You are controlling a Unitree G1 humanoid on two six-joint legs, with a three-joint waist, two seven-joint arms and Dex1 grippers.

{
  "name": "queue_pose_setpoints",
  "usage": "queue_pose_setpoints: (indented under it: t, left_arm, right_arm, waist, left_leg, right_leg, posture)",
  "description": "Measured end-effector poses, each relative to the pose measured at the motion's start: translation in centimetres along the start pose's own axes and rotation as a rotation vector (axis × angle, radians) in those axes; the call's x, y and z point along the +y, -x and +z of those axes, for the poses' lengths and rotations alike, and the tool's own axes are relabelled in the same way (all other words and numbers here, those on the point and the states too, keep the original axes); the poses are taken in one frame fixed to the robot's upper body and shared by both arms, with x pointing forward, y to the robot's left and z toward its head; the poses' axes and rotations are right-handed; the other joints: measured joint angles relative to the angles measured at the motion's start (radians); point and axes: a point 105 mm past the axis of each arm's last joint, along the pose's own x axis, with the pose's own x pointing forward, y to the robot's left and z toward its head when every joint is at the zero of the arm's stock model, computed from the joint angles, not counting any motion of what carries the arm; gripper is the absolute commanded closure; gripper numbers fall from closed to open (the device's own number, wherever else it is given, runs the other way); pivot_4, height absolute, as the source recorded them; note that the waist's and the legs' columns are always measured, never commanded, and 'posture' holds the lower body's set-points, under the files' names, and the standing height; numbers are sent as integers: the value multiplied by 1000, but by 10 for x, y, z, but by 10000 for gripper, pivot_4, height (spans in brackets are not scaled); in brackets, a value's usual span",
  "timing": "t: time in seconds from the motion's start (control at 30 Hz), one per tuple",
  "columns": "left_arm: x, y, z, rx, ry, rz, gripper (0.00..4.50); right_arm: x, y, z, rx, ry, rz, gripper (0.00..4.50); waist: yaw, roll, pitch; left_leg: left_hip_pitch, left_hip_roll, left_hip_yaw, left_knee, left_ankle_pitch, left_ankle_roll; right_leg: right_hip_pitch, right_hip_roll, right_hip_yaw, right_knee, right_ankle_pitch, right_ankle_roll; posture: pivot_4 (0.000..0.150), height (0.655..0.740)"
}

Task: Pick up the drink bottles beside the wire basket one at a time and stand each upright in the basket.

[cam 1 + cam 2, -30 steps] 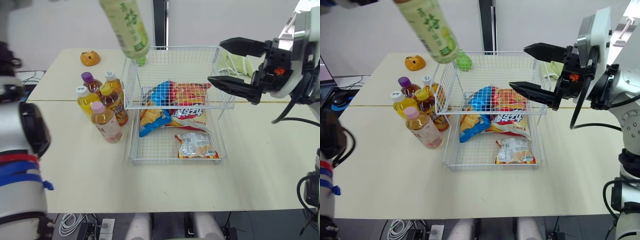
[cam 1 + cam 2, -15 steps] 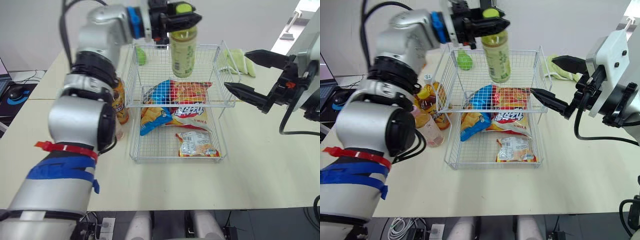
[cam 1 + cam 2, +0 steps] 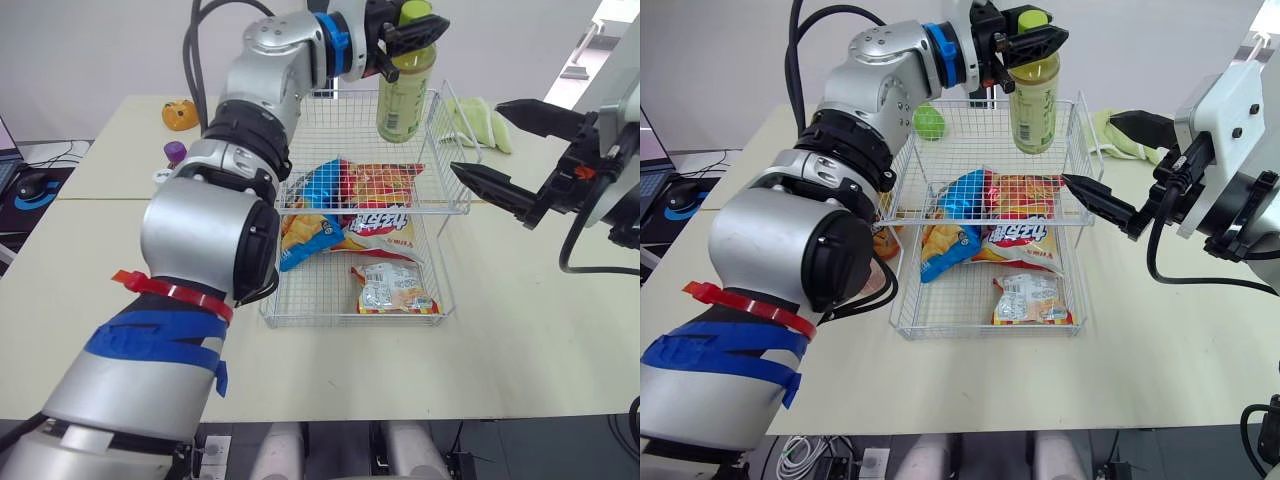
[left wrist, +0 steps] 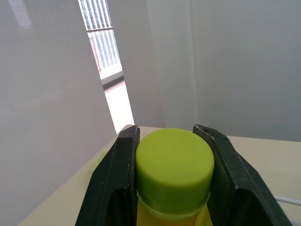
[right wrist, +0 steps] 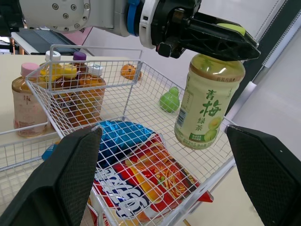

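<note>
A green tea bottle [image 3: 405, 92] with a lime cap hangs upright over the far right corner of the wire basket [image 3: 350, 321], its base near rim height. My left gripper [image 3: 415, 20] is shut on the cap [image 4: 175, 169], which sits between the two black fingers [image 4: 112, 190]. To the right of the basket my right gripper [image 3: 477, 137] is open and holds nothing. The other drink bottles [image 5: 70, 80] stand in a cluster left of the basket, a pink-capped one [image 5: 26, 106] nearest. My left arm hides most of them from the head views.
Snack bags lie in the basket: a blue one [image 3: 312, 188], a red one [image 3: 385, 185] and a small pack [image 3: 393, 290]. An orange toy [image 3: 180, 113] and a green ball [image 3: 928, 122] sit at the back left. A green cloth [image 3: 482, 127] lies behind my right gripper.
My left arm has swung the green tea bottle from tilted at the basket's far left to upright over its far right corner. The right gripper drew back to the right, then held still.
</note>
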Motion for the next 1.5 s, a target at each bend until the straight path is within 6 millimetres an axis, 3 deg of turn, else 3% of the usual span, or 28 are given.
queue_pose_setpoints:
  t: [0.37,0.7,0.83,1.0,1.23,1.37,1.5]
  left_arm:
    - [-8,-7,-11,39,29,-19,31218]
    - [-8,-5,-8,11,50,-39,500]
    - [-1,4,-2,-7,50,-38,500]
    - [21,32,15,-56,64,-8,500]
    - [37,62,41,-147,103,-5,500]
    - [56,103,44,-153,79,60,500]
    - [79,155,25,-95,70,212,500]
  right_arm:
    - [0,-1,1,-6,-13,-13,0]
    - [1,-3,-2,0,-25,-2,0]
    - [-2,-4,0,-6,-30,-7,0]
    - [-12,-3,4,-22,-26,-17,0]
    - [-14,-6,16,-69,-6,32,0]
    - [-11,-8,23,-106,-26,108,0]
    - [-1,-15,39,-190,-71,229,0]
  waist:
    - [0,0,0]
    - [0,0,0]
    - [-2,0,0]
    - [-2,1,0]
    - [-2,1,0]
    - [-14,2,-1]
    - [-28,3,-1]
  left_leg:
    - [0,0,0,0,0,0]
    - [0,0,0,1,0,0]
    - [1,0,0,1,0,0]
    - [1,0,0,1,0,0]
    - [1,1,0,1,0,0]
    - [2,1,0,1,0,0]
    - [3,2,0,2,0,0]
  right_leg:
    - [0,0,0,0,0,0]
    - [0,0,0,1,0,0]
    - [0,0,0,1,0,0]
    - [0,0,0,1,0,0]
    - [1,0,0,2,0,0]
    - [1,1,1,2,0,-1]
    - [1,1,2,4,1,-1]
  posture:
    - [1500,7400]
    - [1500,7400]
    - [1500,7400]
    - [1500,7400]
    - [1500,7400]
    - [1500,7400]
    - [1500,7400]
